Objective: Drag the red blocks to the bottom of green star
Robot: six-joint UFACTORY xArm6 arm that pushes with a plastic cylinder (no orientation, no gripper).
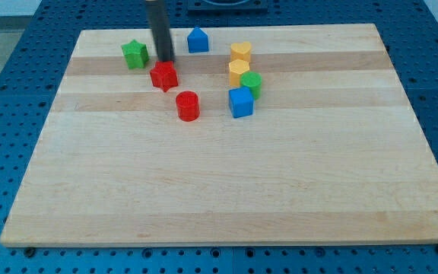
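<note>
A green star lies near the view's top left of the wooden board. A red star-shaped block sits to its lower right. A red cylinder stands further down and right of that. My tip comes down from the view's top and ends just above the red star-shaped block, touching or nearly touching its top edge, and to the right of the green star.
A blue house-shaped block is at the top. To the right stand two yellow blocks, a green cylinder and a blue cube, close together. A blue perforated table surrounds the board.
</note>
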